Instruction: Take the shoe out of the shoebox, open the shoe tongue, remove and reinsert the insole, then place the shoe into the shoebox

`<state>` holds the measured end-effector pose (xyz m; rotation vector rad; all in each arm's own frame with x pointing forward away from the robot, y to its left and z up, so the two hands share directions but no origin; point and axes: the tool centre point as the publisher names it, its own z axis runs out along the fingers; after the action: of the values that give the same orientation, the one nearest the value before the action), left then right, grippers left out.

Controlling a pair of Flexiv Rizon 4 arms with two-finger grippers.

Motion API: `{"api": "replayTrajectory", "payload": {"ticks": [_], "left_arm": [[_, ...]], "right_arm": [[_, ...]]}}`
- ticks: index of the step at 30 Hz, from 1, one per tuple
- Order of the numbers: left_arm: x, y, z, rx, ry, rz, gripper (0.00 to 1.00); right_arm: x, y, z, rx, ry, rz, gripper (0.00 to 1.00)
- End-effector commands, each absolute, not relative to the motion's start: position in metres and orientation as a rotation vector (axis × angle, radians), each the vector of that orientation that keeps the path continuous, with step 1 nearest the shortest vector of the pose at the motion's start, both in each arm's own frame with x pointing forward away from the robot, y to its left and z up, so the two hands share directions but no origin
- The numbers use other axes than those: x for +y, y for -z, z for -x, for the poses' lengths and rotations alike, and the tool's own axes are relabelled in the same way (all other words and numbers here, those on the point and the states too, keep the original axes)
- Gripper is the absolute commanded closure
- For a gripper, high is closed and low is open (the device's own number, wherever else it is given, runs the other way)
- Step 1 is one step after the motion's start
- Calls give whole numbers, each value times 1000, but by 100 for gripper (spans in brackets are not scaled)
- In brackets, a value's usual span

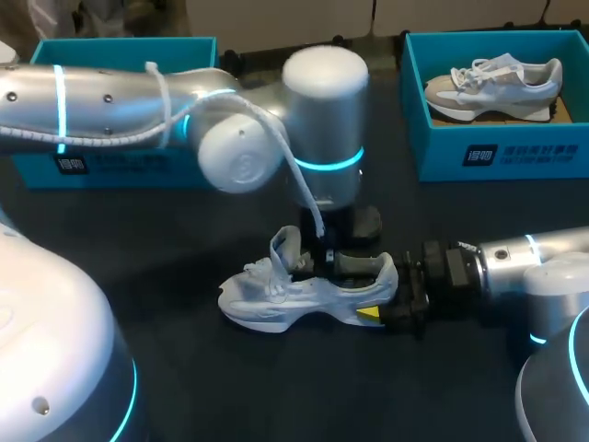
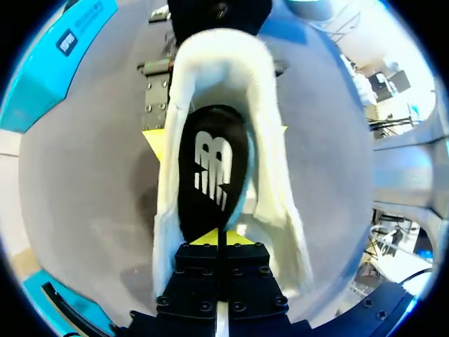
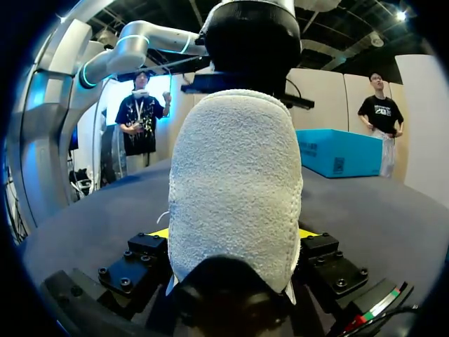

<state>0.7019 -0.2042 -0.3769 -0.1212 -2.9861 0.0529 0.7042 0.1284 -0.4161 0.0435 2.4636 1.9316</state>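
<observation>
A white shoe (image 1: 294,296) is seen lying upright on its sole on the dark table (image 1: 184,368), just below the middle of the head view, with its toe pointed to the left of the frame and its heel to the right. The left arm is brought in from the left edge and dropped at the centre, so that the left gripper (image 1: 342,265) is set down into the shoe's opening. In the left wrist view the shoe (image 2: 273,175) is seen from above, and the black insole (image 2: 210,168) is shown tilted up inside it. Its near end is pinched by the left gripper (image 2: 219,237), whose 2 fingers are pressed almost together. The right arm is brought in from the right edge, and the heel is clamped by the right gripper (image 1: 382,302). In the right wrist view the heel of the shoe (image 3: 235,182) is held between the 2 fingers of the right gripper (image 3: 235,235), with 1 yellow tip laid against each side, so the fingers are kept wide apart by it. A teal box (image 1: 120,51) is placed at the upper left of the head view, partly hidden by the left arm. A 2nd box (image 1: 497,152) is placed at the upper right, and a 2nd shoe (image 1: 497,85) is lying in it.
</observation>
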Motion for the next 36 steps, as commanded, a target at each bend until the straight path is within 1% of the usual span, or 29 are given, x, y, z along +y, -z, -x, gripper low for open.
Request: {"api": "replayTrajectory", "payload": {"ticks": [1, 9, 21, 33, 34, 35, 36], "left_arm": [[-195, 359, -698, -2961, -165, 162, 100], [-196, 346, -691, -2931, -258, 201, 100], [-183, 333, -700, -2946, -400, 74, 100], [-189, 324, -695, -2989, -420, 56, 100], [-190, 324, -696, -2990, -416, 55, 75], [-191, 323, -696, -2999, -413, 53, 56], [-192, 323, -696, -3002, -411, 53, 53]], "right_arm": [[130, 417, -703, 2472, -1926, -42, 100], [130, 417, -703, 2472, -1926, -42, 100], [130, 417, -703, 2472, -1926, -42, 100], [130, 417, -703, 2472, -1926, -42, 100], [130, 417, -703, 2472, -1926, -42, 100], [130, 417, -703, 2472, -1926, -42, 100], [130, 417, -703, 2472, -1926, -42, 100]]}}
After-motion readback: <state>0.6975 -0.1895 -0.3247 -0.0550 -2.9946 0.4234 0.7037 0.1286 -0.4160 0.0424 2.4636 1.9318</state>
